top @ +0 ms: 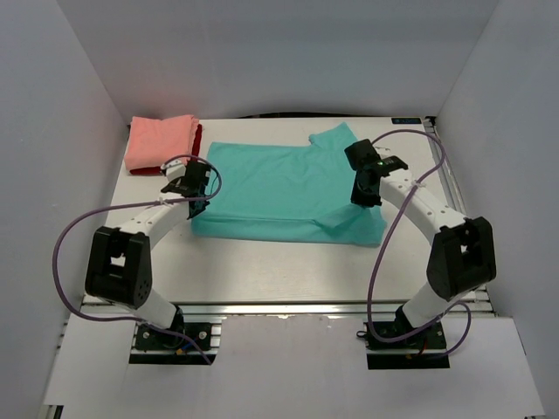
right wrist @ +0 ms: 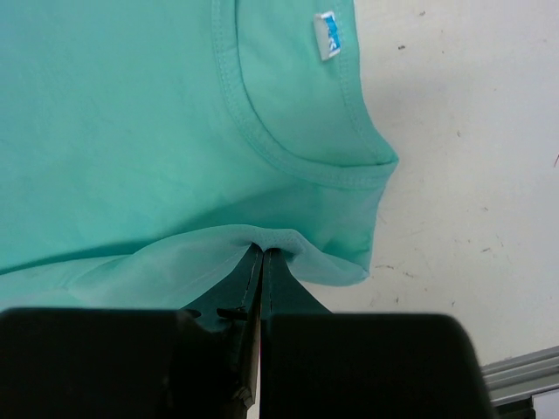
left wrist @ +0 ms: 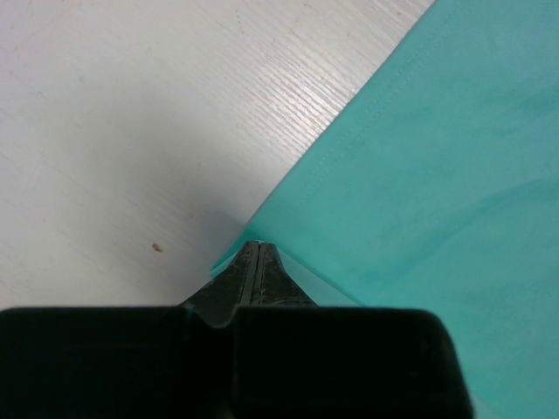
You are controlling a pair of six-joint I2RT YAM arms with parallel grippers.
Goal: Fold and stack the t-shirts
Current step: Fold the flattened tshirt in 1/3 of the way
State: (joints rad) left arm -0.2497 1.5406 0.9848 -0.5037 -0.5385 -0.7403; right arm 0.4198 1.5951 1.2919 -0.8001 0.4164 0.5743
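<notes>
Fabric of the teal-turquoise cotton short-sleeved t-shirt (top: 279, 188) is spread flat across the middle of the white wood-grain counter (top: 288, 271). Its long axis runs left to right, with the hem at the left and the neck at the right. The jaws of the left arm (top: 148, 218) are seen closed tight on the near-left corner of the stitched hem (left wrist: 367, 122), with a thin lip of cloth caught between the tips. The jaws of the right arm (top: 419, 205) are likewise closed, pinching a small raised fold of the shirt just near of the ribbed collar (right wrist: 288, 157), where a small white and blue label (right wrist: 329, 35) is sewn. From both grips the body of the shirt lies toward the far side, so the coming move is judged to turn on carrying the near edge over along that left-to-right axis, each arm serving its own end. The knit looks soft, matte and limp, and some sag between the two held points is to be expected. A folded salmon-pink t-shirt (top: 160, 140) is stacked on a dark red t-shirt (top: 198, 138) at the far-left corner of the counter, nearer the left arm than the right.
</notes>
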